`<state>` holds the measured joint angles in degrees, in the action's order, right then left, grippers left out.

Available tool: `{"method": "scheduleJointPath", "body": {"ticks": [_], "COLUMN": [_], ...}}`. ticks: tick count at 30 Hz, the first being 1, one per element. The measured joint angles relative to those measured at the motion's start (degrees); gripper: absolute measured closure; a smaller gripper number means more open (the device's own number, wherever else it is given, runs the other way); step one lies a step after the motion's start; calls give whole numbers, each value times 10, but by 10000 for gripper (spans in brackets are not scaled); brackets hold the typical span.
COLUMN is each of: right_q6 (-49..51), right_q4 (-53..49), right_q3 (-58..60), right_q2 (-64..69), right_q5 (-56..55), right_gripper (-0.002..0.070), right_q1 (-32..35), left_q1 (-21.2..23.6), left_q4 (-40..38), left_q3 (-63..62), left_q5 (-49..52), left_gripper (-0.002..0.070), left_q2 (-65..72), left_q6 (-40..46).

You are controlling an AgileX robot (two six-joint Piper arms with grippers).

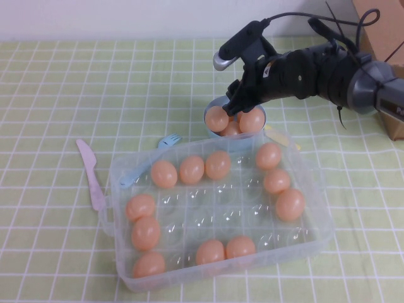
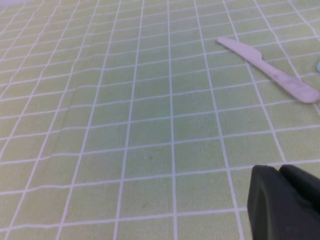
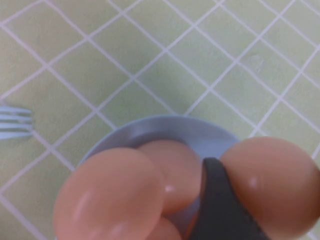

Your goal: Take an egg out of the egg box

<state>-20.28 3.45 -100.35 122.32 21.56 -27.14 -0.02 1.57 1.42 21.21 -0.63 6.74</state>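
Observation:
The clear plastic egg box (image 1: 315,235) stands at the table's front middle with several peach-orange eggs along its edges. Behind it is a small light-blue bowl (image 1: 213,105) with a few eggs (image 1: 217,119) in it. My right gripper (image 1: 238,106) hangs over the bowl, shut on another egg (image 1: 252,120) at the bowl's right side. In the right wrist view one dark finger (image 3: 216,200) presses against that egg (image 3: 272,185), above the bowl (image 3: 165,127); the other finger is hidden. My left gripper (image 2: 281,172) is shut and empty, low over bare cloth, out of the high view.
A pink plastic knife (image 1: 91,173) lies left of the box and also shows in the left wrist view (image 2: 270,70). A blue fork (image 1: 168,140) lies left of the bowl. A cardboard box (image 1: 386,38) stands at the back right. A green checked cloth covers the table.

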Motion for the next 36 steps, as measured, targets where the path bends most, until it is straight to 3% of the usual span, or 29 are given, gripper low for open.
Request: {"method": "scheduleJointPath", "body": {"ticks": [8,17,26,30,34,36], "right_q6": [-4,-4,-7,-7,-5,1], "right_q4": [2,5,7,7,19,24], "right_q3": [0,0,0,0,30,79], "right_q2": [4,4,-6,-51,-126,-175], "right_q5": [4,8,13,28,35,22], "right_gripper": [323,234,232,328,568,638], "right_q1": [0,0,0,0,0,0], "left_q1": [0,0,0,0,0,0], "left_q4": [0,0,0,0,0,0], "left_q3": [0,0,0,0,0,0], "left_q5": [0,0,0,0,0,0], "left_gripper": [678,678,678,678,678,678], "left_q2": [0,0,0,0,0,0], "left_q6": [0,0,0,0,0,0]}}
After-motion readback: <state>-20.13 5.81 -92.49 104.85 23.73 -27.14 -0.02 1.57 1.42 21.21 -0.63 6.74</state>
